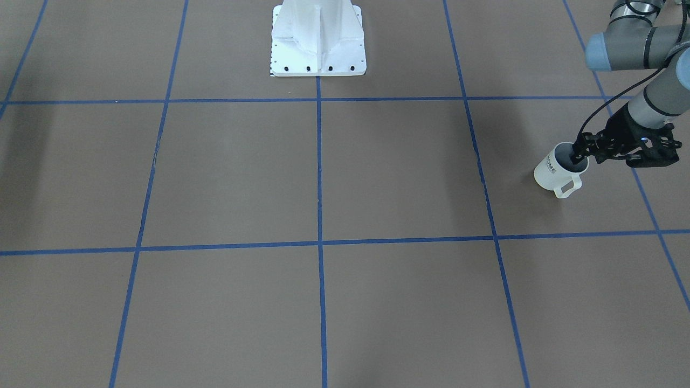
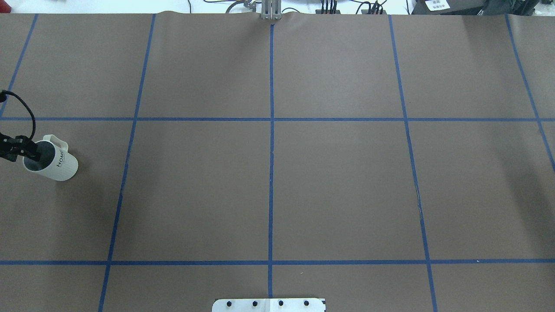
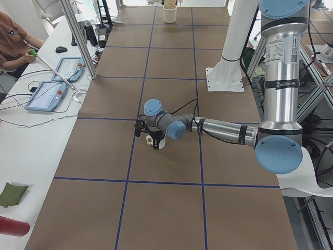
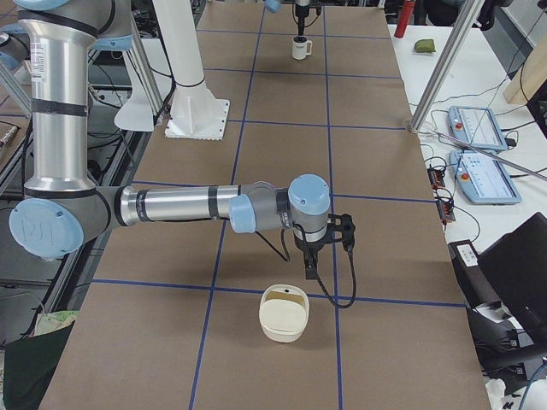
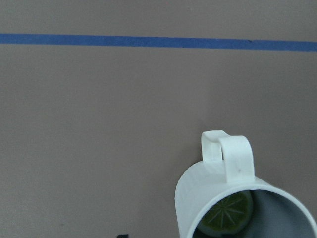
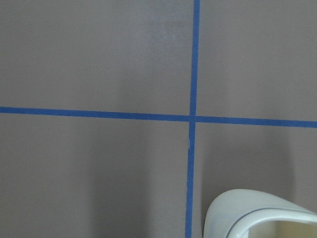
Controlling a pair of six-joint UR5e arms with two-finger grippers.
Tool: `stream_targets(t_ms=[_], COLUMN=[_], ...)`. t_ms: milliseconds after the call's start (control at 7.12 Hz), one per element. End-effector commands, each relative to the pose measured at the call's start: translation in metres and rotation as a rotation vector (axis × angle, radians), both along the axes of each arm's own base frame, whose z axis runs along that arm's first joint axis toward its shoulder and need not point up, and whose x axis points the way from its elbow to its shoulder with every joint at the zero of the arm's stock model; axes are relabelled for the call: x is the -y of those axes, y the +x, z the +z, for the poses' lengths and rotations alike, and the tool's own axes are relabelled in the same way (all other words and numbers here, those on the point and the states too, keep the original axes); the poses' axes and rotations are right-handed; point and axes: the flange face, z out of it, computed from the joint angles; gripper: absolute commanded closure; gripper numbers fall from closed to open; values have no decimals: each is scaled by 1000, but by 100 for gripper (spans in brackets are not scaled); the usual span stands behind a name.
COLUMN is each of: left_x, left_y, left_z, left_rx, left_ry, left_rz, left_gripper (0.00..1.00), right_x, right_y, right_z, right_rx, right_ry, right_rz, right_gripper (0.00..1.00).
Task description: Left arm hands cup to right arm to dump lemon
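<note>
Space for moving was broad on the table (image 2: 338, 186): a full grid square of brown surface separated the white pedestal (image 1: 318, 37) from the cup (image 1: 551, 173). The cup stood far to the pedestal's side, on the robot's left and a little further out from the robot than the pedestal's foot. In the overhead view it sat close to the picture's edge, which cut off most of the left gripper (image 1: 581, 152).

The left arm (image 1: 630, 46) reached down to the cup's rim on the side away from the pedestal. One finger sat inside the mouth and the other outside the wall. Whether they pressed the wall or merely straddled it could not be told.

Flat brown paper covered the surface, ruled into squares by blue tape lines (image 2: 271, 173). Beyond the table, on the side facing the pedestal, a side bench held tablets (image 3: 49, 94), and an operator (image 3: 11, 39) sat at it.

Only the left wrist camera saw down to the cup's floor. There the lemon (image 5: 229, 214) lay at the bottom as a yellow-green slice, below the handle (image 5: 230, 156).

Only the camera at the robot's right end caught the right arm (image 4: 171, 205). It stretched out from the pedestal's other side, with the right gripper (image 4: 312, 256) hanging above and just behind a cream bowl (image 4: 284, 320). That gripper's state could not be told.
</note>
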Motion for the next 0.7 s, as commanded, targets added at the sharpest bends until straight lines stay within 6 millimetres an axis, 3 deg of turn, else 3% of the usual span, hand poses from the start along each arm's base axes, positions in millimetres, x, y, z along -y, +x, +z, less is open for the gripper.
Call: stream_targets(t_ms=[0,140,281,421,562], left_x=[3,3,4,11,14], left_y=[2,2,3,8,12], left_z=[1,2,-1,-16,-27], left_rx=[-1,-1,-4,-29,-61], left_ry=[0,-5,-38,-82,-97], left_rz=[-2,-3,-39,-88,-74], left_gripper=[68,100,100,100,100], right_x=[3,1,1,0,11], right_y=[-11,-16,-20,-20,-21], right_z=[-21,-28,-37,-45,-62], right_rx=[11,80,137,150,156], right_ry=[36,39,50,63,80], right_rz=[-22,-37,-50,-54,-42], right_gripper=[0,0,0,0,0])
